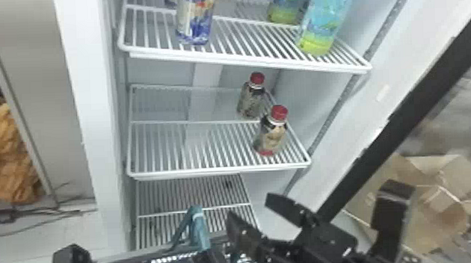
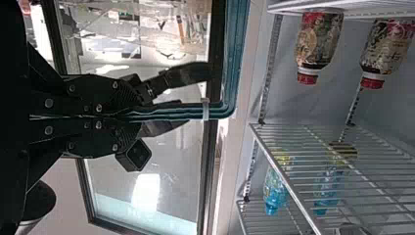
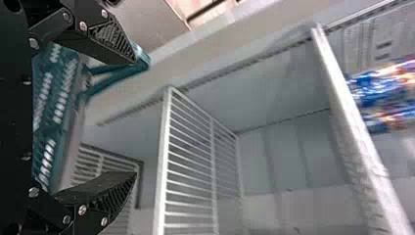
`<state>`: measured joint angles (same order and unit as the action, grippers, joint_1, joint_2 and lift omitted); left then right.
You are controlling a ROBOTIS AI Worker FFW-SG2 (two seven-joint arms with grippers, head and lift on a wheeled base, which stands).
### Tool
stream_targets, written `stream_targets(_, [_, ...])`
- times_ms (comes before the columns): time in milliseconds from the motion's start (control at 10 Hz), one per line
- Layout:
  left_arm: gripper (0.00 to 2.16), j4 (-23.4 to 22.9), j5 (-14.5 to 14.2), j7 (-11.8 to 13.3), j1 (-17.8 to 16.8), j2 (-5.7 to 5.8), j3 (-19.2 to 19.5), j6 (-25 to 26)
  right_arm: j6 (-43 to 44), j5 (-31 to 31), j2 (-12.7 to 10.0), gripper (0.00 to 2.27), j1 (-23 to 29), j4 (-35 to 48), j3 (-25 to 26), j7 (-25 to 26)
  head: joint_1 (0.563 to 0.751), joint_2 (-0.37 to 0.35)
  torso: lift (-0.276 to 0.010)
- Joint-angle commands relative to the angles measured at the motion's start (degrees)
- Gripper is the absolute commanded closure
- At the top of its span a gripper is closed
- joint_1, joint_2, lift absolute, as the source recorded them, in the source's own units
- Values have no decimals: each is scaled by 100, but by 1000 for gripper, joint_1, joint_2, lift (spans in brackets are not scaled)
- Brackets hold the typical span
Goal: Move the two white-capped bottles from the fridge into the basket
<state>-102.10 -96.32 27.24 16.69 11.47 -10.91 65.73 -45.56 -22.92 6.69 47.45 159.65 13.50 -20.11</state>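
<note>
Two blue-and-green bottles [image 1: 324,21] stand at the right of the fridge's upper shelf, their tops cut off; they also show behind wire shelving in the left wrist view, nearer one [image 2: 275,188]. I cannot tell their cap colour. At the bottom edge, my left gripper [image 1: 209,261] is partly visible; in its wrist view the left gripper [image 2: 128,115] is shut on the teal basket handle [image 2: 226,73]. The basket [image 1: 168,260] hangs below the shelves. My right gripper [image 1: 250,207], below the middle shelf, is open; between the fingers of the right gripper [image 3: 134,117] nothing is held.
Two red-capped bottles [image 1: 271,135] stand on the middle shelf [image 1: 160,147]. A red-and-blue labelled container [image 1: 196,18] is on the upper shelf [image 1: 243,60], towards the left. The open door's dark frame [image 1: 406,108] slants along the right, with cardboard [image 1: 432,212] beyond it.
</note>
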Motion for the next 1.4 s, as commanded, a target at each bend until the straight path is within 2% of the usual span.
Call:
stream_targets(0, [1119,-6,-11,0,4,-4,6,-6,717,269,-45,260,50,-11,44,16,695,-350,-260])
stream_targets(500, [1119,-6,-11,0,4,-13,-5,-21,3080,646,-221,260,205,-644,-36,271,695,-350,-260])
stream_targets(700, [1119,-6,-11,0,4,-13,-17,-21,4092,829,-318,266,360,-925,-150,666,695,-350,-260])
stream_targets(900, [1119,-6,-11,9,4,-13,-28,-21,4374,943,-397,277,472,-1122,-287,921,695,-350,-260])
stream_targets(1300, [1119,-6,0,9,18,-13,-40,-21,4725,966,-414,275,627,-1460,-504,1413,695,-350,-260])
